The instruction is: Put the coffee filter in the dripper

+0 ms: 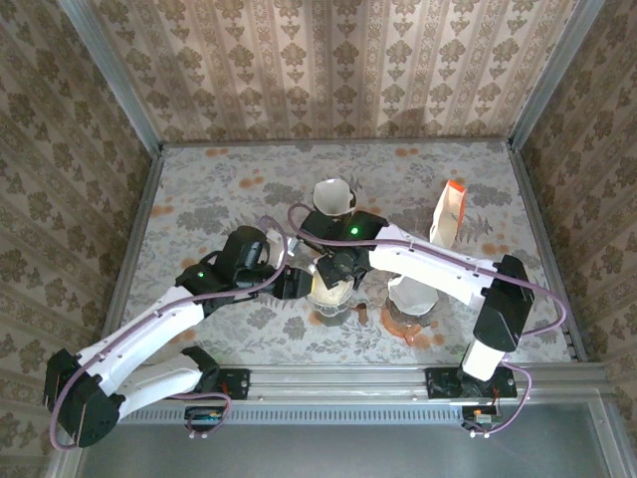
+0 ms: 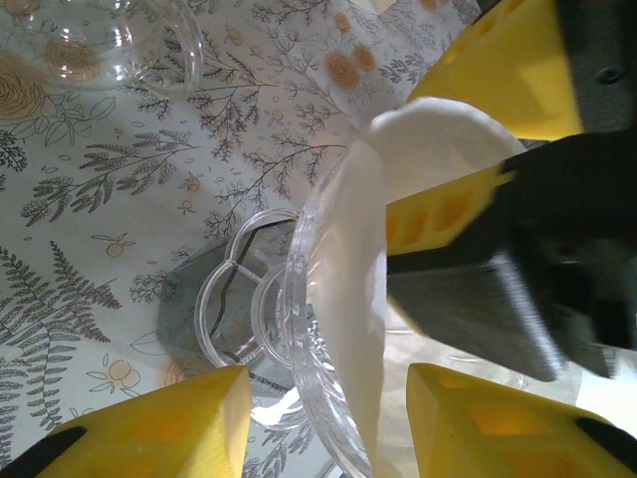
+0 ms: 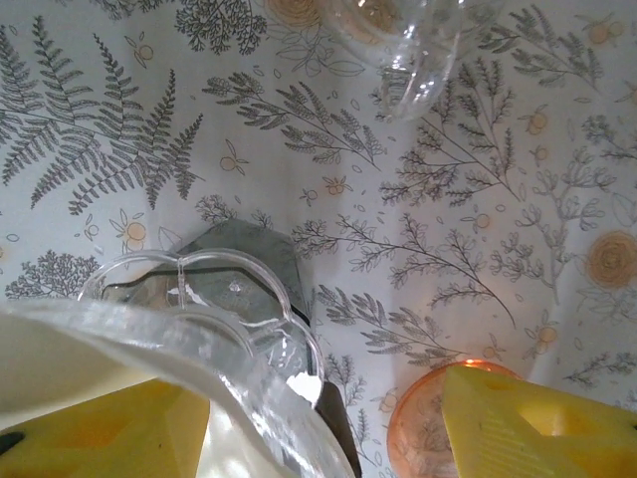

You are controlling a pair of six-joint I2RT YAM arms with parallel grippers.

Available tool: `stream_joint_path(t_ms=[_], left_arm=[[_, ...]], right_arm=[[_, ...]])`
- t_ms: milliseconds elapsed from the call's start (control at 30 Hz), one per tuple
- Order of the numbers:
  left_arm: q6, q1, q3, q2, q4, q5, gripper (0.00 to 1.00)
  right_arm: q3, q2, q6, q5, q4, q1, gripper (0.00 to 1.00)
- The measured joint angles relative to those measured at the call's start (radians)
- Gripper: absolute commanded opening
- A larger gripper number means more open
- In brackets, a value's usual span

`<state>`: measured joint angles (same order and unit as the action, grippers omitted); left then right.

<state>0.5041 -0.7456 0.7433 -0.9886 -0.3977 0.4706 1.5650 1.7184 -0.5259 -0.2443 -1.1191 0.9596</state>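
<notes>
The coffee filter [image 2: 345, 254] sits inside the glass dripper [image 2: 301, 349], its white paper lining the cone and its top edge standing a little above the rim. In the top view the dripper stands on a grey glass vessel at the centre of the frame, where both arms meet.

The right tool [image 3: 318, 398] is spread wide and pinches nothing. In the left wrist view it enters from the upper right, with one yellow finger inside the paper cone, the other outside it, and the filter's raised edge between them. The left tool [image 2: 328, 398] straddles the dripper's rim from the bottom of its own frame, a finger on either side. Whether its pads press the glass or only flank it cannot be told.

By the look of it, the placing step is at its end, with the paper in the cone and the grip on it opened. The next move calls for the right tool to rise straight out of the cone, so that the inner finger does not drag the paper up or tip it. The dripper should be steadied while that happens, and the left tool should back away only afterwards. A clear glass vessel [image 2: 100, 50] stands nearby at the upper left, apart from the dripper.
</notes>
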Motion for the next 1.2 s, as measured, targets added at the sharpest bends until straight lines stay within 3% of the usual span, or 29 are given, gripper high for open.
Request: stream_joint_path(t_ms=[867, 1200], left_arm=[[0.000, 0.000, -0.018, -0.019, 0.009, 0.001, 0.45], [0.001, 0.000, -0.021, -0.020, 0.021, 0.003, 0.49]], right_arm=[[-0.076, 0.010, -0.001, 0.030, 0.071, -0.006, 0.68], [-0.040, -0.154, -0.027, -0.064, 0.065, -0.007, 0.68]])
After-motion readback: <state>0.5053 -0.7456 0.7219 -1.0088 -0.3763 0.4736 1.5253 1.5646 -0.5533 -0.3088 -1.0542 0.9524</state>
